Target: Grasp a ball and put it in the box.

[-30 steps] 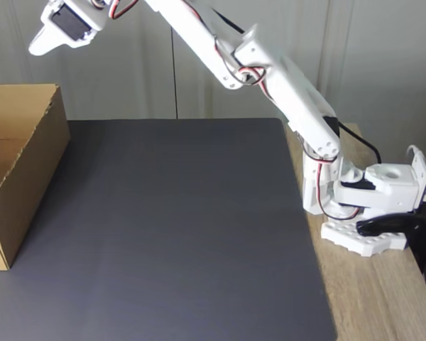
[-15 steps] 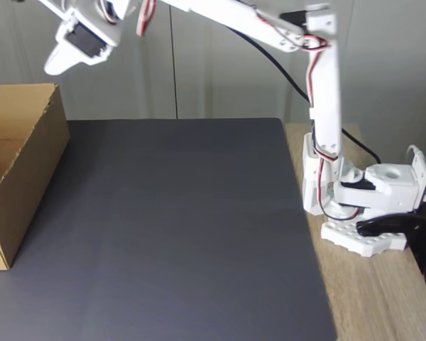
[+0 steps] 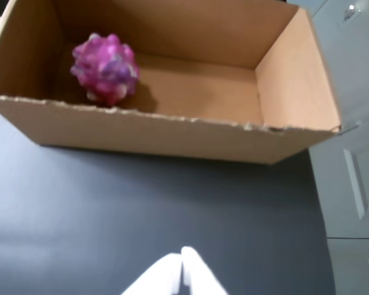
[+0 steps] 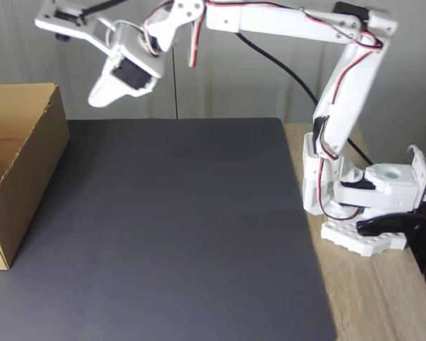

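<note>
Gripper [image 3: 182, 265] hanging above bare dark mat [image 4: 177, 227], fingers pressed together, holding nothing. Bumpy purple-pink ball [image 3: 105, 67] sitting inside cardboard box [image 3: 172, 132], far-left corner in wrist view, near wall.

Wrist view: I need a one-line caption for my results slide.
Bumpy purple-pink ball resting inside the cardboard box, closed gripper above the dark mat.
</note>
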